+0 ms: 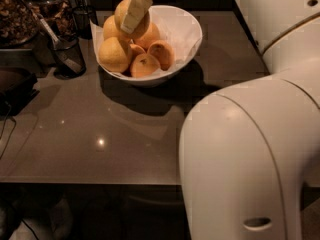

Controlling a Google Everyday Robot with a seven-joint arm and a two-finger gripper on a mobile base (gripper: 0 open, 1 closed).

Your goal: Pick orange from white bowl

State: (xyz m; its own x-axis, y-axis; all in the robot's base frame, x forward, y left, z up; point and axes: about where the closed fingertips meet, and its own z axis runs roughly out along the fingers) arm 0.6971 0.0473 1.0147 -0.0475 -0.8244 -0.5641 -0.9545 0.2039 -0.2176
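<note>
The robot's white arm [250, 149] fills the right side, above the brown table [90, 134]. At the table's far end sits the white bowl [192, 31] w/ a heap of fruit in it. The orange [119, 13] is at the top of the heap, near the bowl's back rim, and the claw [131, 20] looks clamped on it (only one finger [135, 9] shows, laid across its front). Main risk, prob.: the round, dimpled skin slips out of a narrow pinch. The orange would then drop back and knock the big fruit [114, 54] or the smaller ones [145, 65] over the low rim. A sideways swing could also clip the mesh cup [67, 54] nearby.
</note>
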